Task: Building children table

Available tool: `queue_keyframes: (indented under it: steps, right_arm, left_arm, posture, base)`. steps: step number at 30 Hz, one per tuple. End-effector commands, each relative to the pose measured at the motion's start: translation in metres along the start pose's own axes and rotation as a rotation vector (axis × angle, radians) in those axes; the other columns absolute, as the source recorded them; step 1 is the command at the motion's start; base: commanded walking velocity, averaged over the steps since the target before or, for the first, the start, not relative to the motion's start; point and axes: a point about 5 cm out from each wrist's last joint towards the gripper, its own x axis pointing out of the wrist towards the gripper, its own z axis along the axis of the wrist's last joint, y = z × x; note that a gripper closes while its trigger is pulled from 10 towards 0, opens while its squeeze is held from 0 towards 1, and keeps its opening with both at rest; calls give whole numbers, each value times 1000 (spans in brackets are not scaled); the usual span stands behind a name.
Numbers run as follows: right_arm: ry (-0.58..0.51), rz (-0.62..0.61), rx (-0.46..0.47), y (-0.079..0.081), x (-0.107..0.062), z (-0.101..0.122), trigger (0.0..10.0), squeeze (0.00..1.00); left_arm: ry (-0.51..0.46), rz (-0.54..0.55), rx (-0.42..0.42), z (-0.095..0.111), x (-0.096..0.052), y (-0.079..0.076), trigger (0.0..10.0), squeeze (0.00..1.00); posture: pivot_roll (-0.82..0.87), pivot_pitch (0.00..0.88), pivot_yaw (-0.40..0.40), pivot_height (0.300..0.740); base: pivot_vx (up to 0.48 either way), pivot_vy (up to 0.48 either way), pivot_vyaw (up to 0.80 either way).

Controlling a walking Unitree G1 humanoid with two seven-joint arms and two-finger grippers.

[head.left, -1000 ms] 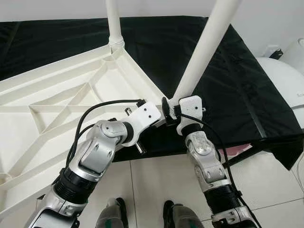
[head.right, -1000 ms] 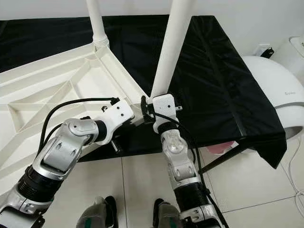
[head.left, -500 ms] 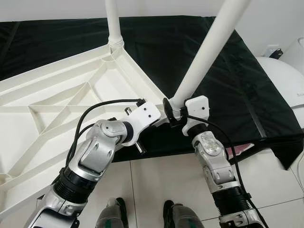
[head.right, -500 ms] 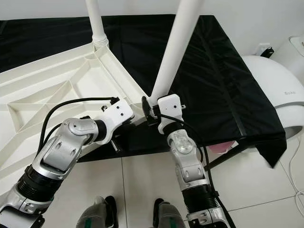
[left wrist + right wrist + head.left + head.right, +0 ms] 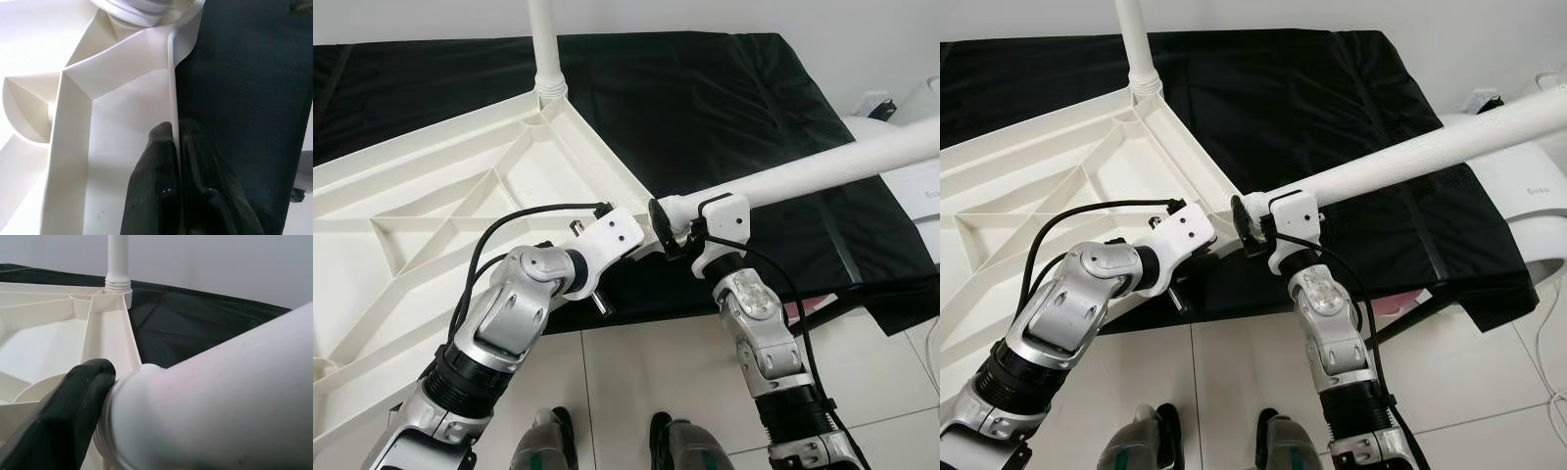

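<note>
The white table top (image 5: pixel 431 196) lies upside down on a black cloth. One white leg (image 5: pixel 544 44) stands upright in its far corner. My left gripper (image 5: pixel 175 131) is shut on the top's thin rim (image 5: pixel 172 88) near the near corner. My right gripper (image 5: pixel 1252 223) is open around a second white leg (image 5: pixel 822 171), close to its threaded end (image 5: pixel 122 431). That leg lies almost level and points to the right, with its threaded end at the near corner. One black finger (image 5: pixel 73 401) rests against it.
The black cloth (image 5: pixel 705 98) covers the work table and hangs over its right edge. A rounded white appliance (image 5: pixel 1528 206) stands at the right. White floor tiles (image 5: pixel 636 382) and my feet (image 5: pixel 548 441) are below the table's front edge.
The leg in my right gripper has swung down from a steep upward tilt to nearly level, pointing right. My right wrist hardly turned. The left arm has not moved.
</note>
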Motion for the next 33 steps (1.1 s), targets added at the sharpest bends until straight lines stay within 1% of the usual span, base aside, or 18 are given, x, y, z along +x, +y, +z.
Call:
queue_keyframes:
  steps: [1, 3, 4, 8, 15, 27, 28, 33]
  right_arm:
    - [0, 11, 12, 0, 0, 1, 10000, 0]
    - [-3, 14, 15, 0, 0, 1, 10000, 0]
    - [-8, 12, 22, -1, 1, 2, 0, 0]
    - [-12, 11, 38, -2, 2, 2, 0, 0]
    - [-31, 14, 36, -3, 3, 5, 0, 0]
    - [-89, -9, 48, -13, 12, 17, 0, 0]
    - [-88, -18, 46, -15, 13, 17, 10000, 0]
    - [-79, -27, 42, -18, 14, 15, 10000, 0]
  left_arm:
    - [-38, 95, 28, 11, -5, 10, 10000, 0]
    - [-38, 95, 28, 11, -5, 10, 10000, 0]
    - [-38, 96, 27, 11, -5, 10, 10000, 0]
    - [-40, 99, 25, 11, -5, 10, 10000, 0]
    - [-42, 103, 24, 11, -5, 10, 10000, 0]
    - [-42, 105, 26, 11, -5, 10, 10000, 0]
    - [-41, 106, 27, 10, -5, 10, 10000, 0]
    - [-41, 105, 29, 10, -5, 10, 10000, 0]
  posture:
    - [-95, 207, -28, 740]
    - [-95, 207, -28, 740]
    - [-93, 204, -30, 740]
    - [-94, 200, -32, 740]
    - [-94, 197, -34, 740]
    - [-92, 185, -36, 740]
    - [-91, 180, -35, 740]
    - [-92, 178, -34, 740]
  base:
    - [0, 0, 0]
    - [0, 0, 0]
    - [0, 0, 0]
    - [0, 0, 0]
    - [0, 0, 0]
    - [0, 0, 0]
    - [0, 0, 0]
    - [0, 0, 0]
